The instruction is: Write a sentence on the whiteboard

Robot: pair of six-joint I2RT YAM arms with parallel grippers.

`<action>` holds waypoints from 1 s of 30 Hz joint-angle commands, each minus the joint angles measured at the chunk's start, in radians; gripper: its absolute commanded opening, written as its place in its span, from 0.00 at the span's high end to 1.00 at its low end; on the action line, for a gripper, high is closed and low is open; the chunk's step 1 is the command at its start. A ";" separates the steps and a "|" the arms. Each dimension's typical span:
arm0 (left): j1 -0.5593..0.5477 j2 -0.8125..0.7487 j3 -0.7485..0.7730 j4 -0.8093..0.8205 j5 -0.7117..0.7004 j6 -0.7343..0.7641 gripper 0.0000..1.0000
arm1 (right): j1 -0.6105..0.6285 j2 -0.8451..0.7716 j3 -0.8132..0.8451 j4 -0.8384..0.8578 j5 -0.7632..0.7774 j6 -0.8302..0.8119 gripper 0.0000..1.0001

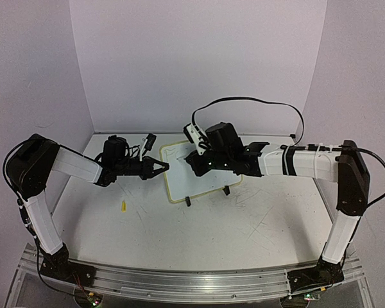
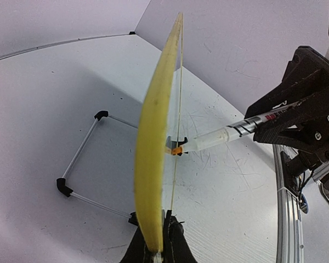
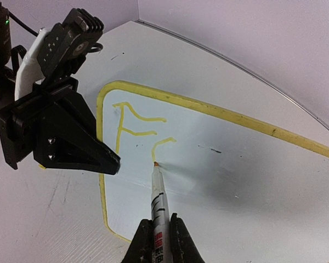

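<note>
Arms stretched inward — left pincer clamps the whiteboard, right pincer pinches a marker against it

1. small white rectangular whiteboard with yellow rim: one hand-drawn yellow-orange letter "F" by its far left corner; right of it, a hooked stroke, no readable letter.
2. white marker pen: red and black barrel print, illegible.

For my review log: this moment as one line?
phase: writing | left jaws: shut on whiteboard rim | right jaws: shut on marker | tip: touching board | marks: yellow strokes, sentence unfinished
</note>
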 commanded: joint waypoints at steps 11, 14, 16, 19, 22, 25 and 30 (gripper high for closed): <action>0.008 -0.010 0.022 -0.071 -0.092 0.064 1.00 | -0.016 -0.038 -0.011 0.022 0.119 0.004 1.00; 0.008 -0.009 0.022 -0.071 -0.089 0.064 1.00 | -0.019 -0.038 -0.007 0.041 0.123 0.008 1.00; 0.008 -0.007 0.023 -0.071 -0.088 0.064 1.00 | -0.021 -0.035 0.000 0.055 0.125 0.008 1.00; 0.008 -0.007 0.023 -0.073 -0.087 0.064 1.00 | -0.021 -0.031 0.011 0.058 0.127 0.006 1.00; 0.008 -0.007 0.024 -0.073 -0.087 0.064 1.00 | -0.022 -0.032 0.018 0.064 0.134 0.004 1.00; 0.008 -0.007 0.024 -0.073 -0.087 0.064 1.00 | -0.027 -0.032 0.023 0.064 0.140 0.006 1.00; 0.008 -0.005 0.022 -0.073 -0.087 0.066 1.00 | -0.030 -0.037 0.023 0.066 0.143 0.007 1.00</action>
